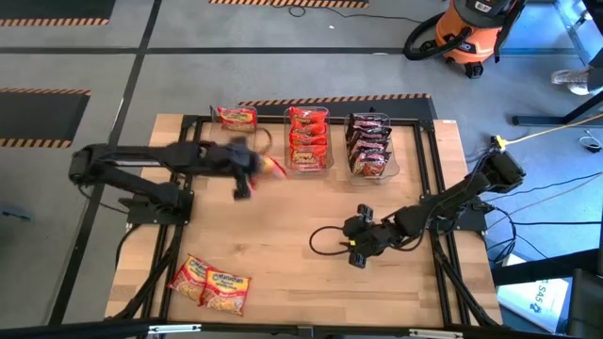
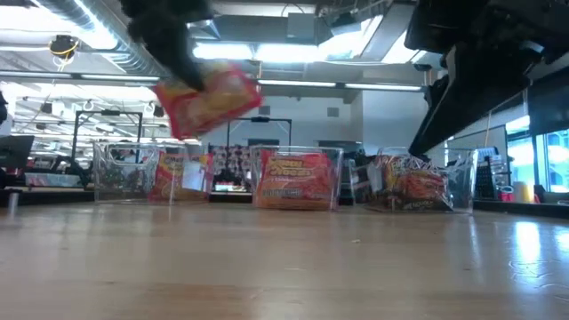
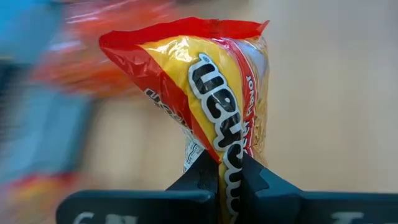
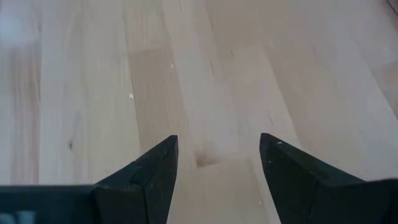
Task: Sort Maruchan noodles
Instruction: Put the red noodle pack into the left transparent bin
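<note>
Three clear bins (image 1: 308,141) w/ sorted packets sit just beyond the left gripper (image 1: 252,169); two loose packets (image 1: 209,282) lie well behind it. It's clamped on an orange-yellow packet (image 3: 211,99), lifted off the table (image 1: 283,254). Right gripper (image 1: 358,247) gapes, nothing in it.

A wooden desk (image 1: 301,235) carried three clear plastic bins (image 1: 373,146) along its far edge; an orange shop vacuum (image 1: 469,33) stood on the floor beyond.

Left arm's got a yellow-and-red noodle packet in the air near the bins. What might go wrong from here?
The left gripper pinches the yellow-and-red plastic noodle packet only by a thin edge, so it might slip or swing loose. It hangs between the clear plastic bin with yellow packets and the clear plastic bin of red packets, so it could drop into the wrong one.
</note>
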Action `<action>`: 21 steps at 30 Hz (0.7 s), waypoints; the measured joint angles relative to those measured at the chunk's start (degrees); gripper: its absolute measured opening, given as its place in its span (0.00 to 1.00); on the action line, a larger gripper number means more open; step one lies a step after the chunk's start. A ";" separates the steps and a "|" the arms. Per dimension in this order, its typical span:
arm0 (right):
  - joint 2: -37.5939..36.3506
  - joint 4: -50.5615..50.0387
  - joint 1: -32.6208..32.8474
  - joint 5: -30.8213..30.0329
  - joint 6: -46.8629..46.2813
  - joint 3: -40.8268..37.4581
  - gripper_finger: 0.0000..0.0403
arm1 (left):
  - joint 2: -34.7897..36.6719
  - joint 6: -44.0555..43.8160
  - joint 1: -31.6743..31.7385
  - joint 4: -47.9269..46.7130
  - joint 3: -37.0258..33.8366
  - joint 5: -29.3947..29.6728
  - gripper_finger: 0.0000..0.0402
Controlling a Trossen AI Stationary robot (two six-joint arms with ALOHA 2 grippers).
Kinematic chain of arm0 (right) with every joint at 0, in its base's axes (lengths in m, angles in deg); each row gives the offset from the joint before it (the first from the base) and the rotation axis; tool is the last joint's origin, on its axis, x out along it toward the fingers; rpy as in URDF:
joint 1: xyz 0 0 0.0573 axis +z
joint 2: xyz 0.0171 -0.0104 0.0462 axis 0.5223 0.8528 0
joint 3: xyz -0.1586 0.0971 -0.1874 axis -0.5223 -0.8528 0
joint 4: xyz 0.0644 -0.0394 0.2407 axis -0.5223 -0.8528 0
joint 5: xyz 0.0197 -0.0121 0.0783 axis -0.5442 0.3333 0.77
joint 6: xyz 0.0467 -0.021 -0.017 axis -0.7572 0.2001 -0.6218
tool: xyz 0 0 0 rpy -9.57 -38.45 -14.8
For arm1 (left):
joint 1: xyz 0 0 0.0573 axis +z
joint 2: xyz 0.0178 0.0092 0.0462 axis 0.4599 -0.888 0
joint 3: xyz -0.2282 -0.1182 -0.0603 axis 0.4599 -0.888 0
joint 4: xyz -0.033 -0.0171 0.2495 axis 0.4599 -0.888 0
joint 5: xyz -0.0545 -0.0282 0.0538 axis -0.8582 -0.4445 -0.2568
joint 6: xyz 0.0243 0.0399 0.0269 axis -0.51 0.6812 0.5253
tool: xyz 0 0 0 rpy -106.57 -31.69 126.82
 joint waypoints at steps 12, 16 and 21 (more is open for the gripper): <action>2.02 2.39 0.03 -4.23 0.05 0.00 0.52 | 1.33 28.75 27.23 -2.00 1.98 14.94 0.02; 2.76 2.48 0.03 -4.63 0.19 -0.02 0.52 | -3.56 30.26 35.51 -2.52 1.97 10.06 0.02; 3.32 3.09 0.05 -4.85 1.13 -0.01 0.52 | -11.16 33.65 39.57 -2.70 1.94 8.10 0.02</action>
